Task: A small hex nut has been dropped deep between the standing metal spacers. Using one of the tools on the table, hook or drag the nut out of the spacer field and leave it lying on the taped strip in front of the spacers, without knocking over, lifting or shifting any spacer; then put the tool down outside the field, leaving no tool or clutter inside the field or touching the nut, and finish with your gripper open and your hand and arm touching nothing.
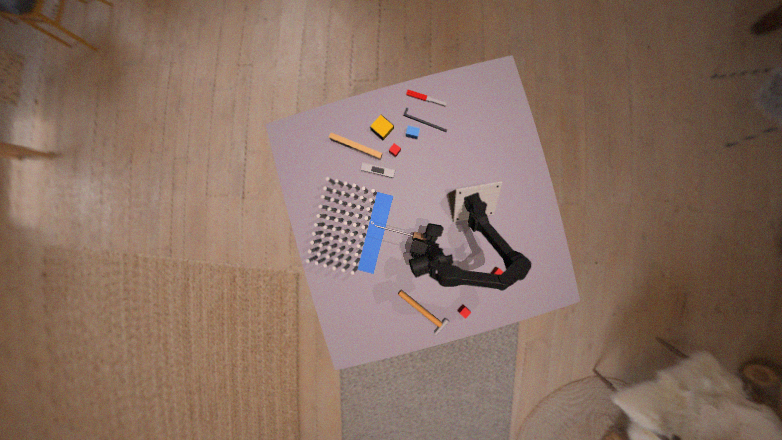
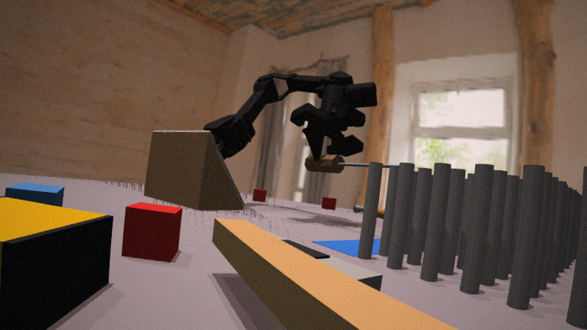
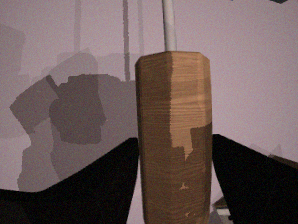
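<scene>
- Wooden handle of the hook tool sits clamped between the dark fingers of the gripper, jaws partly closed on it.
- Its thin metal rod reaches out level across the blue taped strip, with the tip at the near edge of the spacers.
- In the exterior view the tool is raised above the table, the rod level with the spacer tops.
- I cannot make out the hex nut among the spacers.
- A hammer lies apart.
</scene>
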Tool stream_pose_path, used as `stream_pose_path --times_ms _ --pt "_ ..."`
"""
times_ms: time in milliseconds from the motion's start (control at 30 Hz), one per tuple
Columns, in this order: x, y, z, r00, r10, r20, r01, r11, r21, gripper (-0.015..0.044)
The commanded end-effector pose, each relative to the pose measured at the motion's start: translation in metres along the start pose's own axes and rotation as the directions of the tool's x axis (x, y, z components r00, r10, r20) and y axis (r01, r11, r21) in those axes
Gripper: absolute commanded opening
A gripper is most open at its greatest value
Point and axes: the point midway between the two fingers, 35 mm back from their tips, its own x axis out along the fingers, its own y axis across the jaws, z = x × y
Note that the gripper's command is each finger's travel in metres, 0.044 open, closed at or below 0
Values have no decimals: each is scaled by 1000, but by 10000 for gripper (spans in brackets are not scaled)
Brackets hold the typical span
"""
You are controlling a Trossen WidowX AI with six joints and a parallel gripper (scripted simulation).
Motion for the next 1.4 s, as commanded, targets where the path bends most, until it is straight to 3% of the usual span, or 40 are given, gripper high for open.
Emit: stream_pose_path --times_ms 0,200,267,667,1000,1367 --pt "-23 -6 8 1000 6 9 -6 1000 -3 0" --pt "-48 -14 11 1000 11 9 -11 1000 -2 0" --pt "-33 -9 7 1000 10 -1 -10 1000 -21 0" --pt "-39 18 -5 995 96 -39 -104 908 -406 0" --pt "-45 40 -17 983 166 -79 -175 711 -681 0" --pt "-53 62 -32 962 239 -130 -219 400 -890 0"
